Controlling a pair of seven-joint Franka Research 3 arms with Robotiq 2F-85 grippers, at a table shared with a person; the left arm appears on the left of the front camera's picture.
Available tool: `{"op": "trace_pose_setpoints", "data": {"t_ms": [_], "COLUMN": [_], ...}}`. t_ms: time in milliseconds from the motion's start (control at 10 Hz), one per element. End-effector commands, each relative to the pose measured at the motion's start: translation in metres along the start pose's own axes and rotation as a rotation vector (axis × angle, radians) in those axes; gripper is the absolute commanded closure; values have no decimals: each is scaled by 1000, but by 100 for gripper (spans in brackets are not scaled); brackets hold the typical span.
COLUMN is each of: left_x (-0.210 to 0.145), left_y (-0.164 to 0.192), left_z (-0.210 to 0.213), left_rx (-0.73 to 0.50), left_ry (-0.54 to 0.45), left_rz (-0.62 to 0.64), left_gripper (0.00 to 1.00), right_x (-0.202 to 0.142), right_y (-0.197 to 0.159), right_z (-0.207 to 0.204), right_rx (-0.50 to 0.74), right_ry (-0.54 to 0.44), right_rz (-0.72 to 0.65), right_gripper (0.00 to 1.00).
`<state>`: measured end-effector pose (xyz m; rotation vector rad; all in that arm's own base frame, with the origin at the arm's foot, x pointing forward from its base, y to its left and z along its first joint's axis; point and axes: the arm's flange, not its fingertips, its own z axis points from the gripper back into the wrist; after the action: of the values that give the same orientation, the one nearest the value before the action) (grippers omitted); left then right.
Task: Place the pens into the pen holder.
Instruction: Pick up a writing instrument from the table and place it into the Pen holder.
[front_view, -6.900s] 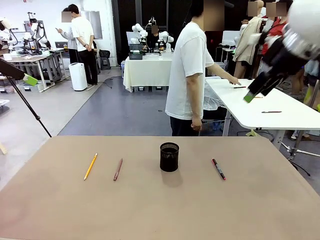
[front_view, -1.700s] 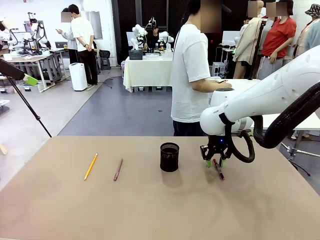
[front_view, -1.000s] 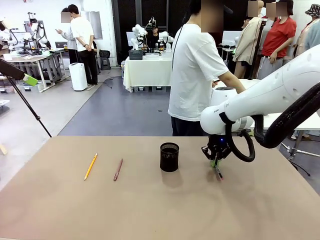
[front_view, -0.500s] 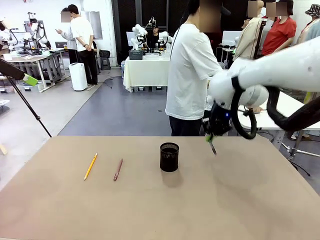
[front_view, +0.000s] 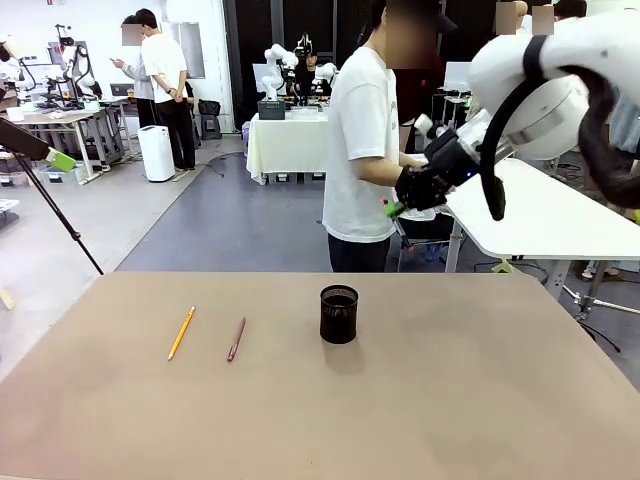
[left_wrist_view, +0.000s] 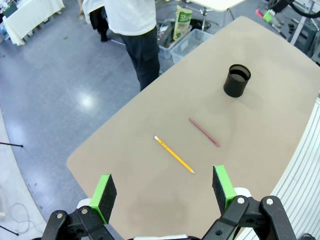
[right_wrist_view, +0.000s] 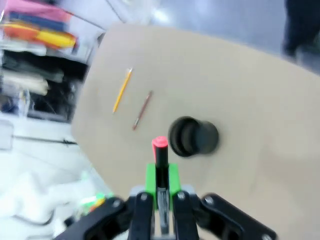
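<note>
Pen holder (right_wrist_view: 193, 136) stood on the counter (front_view: 480, 380) well below the right pincer (right_wrist_view: 161, 182), which pinched a red-tipped pen (right_wrist_view: 159, 150) — its long axis aimed down, tip well away from the holder's mouth. Left pincer (left_wrist_view: 162, 190) hung spread over the yellow pencil (left_wrist_view: 174, 154) and dark red pen (left_wrist_view: 203, 132).

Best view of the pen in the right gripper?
Right wrist view: the pen sits clamped in the right gripper, red end out. Front view: gripper high, pen barely visible. Left wrist view: too far to tell.
</note>
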<state>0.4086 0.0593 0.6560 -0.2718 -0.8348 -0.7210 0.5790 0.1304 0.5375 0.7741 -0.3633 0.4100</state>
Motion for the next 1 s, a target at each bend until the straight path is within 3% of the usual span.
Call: {"op": "trace_pose_setpoints", "data": {"t_ms": [0,100,200,400,600,700,900], "left_x": [0,0,0,0,0,0,0], "left_y": [-1,-1,-1,-1,-1,-1,-1], "left_z": [1,1,1,1,1,1,1], "left_rx": [-3,-3,-3,-3,-3,-3,-3], "left_ry": [-2,-2,-2,-2,-2,-2,-2], "left_rz": [-7,-7,-7,-7,-7,-7,-7], "left_gripper": [0,0,0,0,0,0,0], "right_x": [-30,-39,-47,-58,-62,-50,-50], "right_y": [-2,6,11,12,7,17,17], "right_z": [19,28,45,76,95,83,83], "right_rx": [191,225,242,245,214,211,211], "right_ry": [-131,-217,-220,-317,-357,-299,-299], "right_rz": [292,415,536,626,573,618,618], "right_gripper": [100,100,100,100,100,100,100]}}
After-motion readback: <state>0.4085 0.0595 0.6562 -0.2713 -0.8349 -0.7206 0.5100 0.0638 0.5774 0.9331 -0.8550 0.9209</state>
